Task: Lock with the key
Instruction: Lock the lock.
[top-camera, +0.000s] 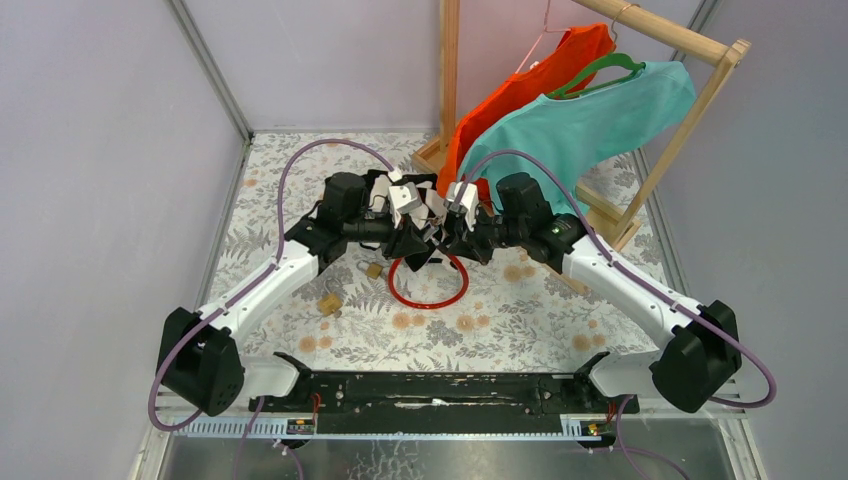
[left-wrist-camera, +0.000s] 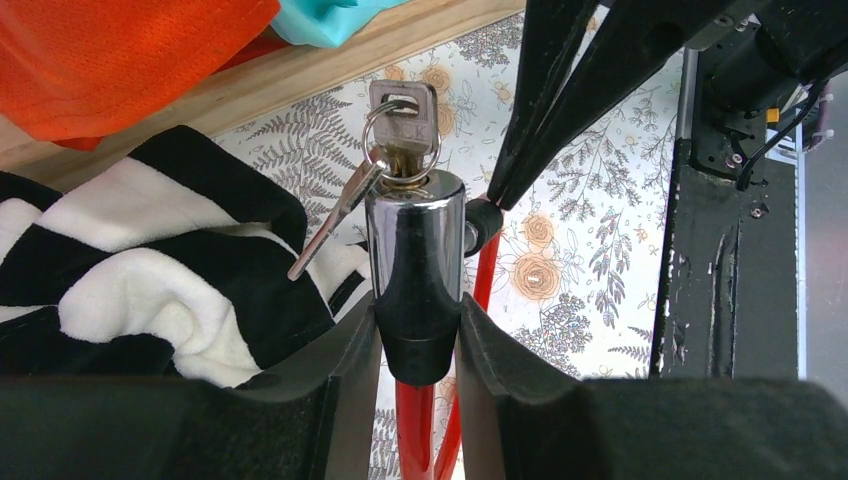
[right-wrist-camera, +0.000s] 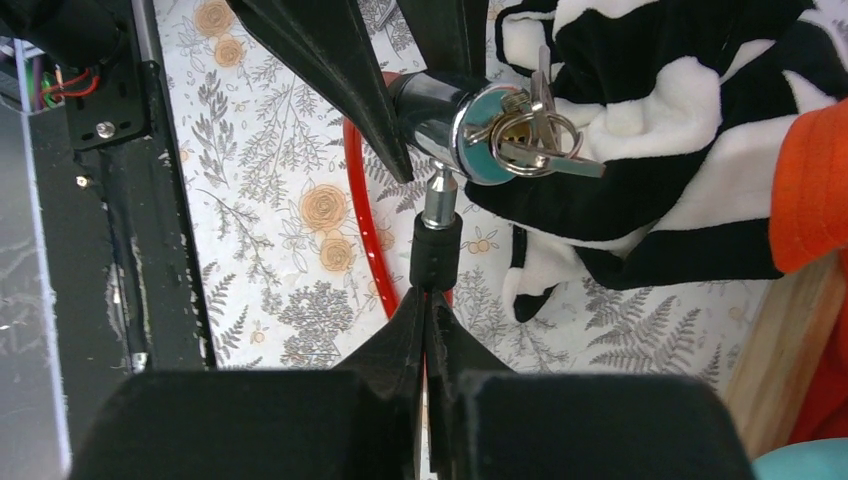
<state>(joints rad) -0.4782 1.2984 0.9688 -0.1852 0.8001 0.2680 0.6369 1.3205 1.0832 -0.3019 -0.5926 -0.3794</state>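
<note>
A red cable lock (top-camera: 428, 290) lies in a loop on the floral table. My left gripper (left-wrist-camera: 417, 330) is shut on its chrome lock body (left-wrist-camera: 415, 240), holding it up at the black collar. A key (left-wrist-camera: 403, 115) sits in the keyhole, with a ring and a spare key hanging from it. In the right wrist view the key (right-wrist-camera: 530, 140) sticks out of the lock body's face (right-wrist-camera: 470, 125). My right gripper (right-wrist-camera: 428, 300) is shut on the cable just behind its black pin end (right-wrist-camera: 436, 250), whose metal pin is just at the side of the lock body.
A black-and-white striped cloth (left-wrist-camera: 150, 270) lies right behind the lock. A wooden clothes rack (top-camera: 690, 110) with an orange shirt (top-camera: 520, 90) and a teal shirt (top-camera: 590, 125) stands at the back right. Two small brass padlocks (top-camera: 373, 270) (top-camera: 329, 303) lie left of the cable.
</note>
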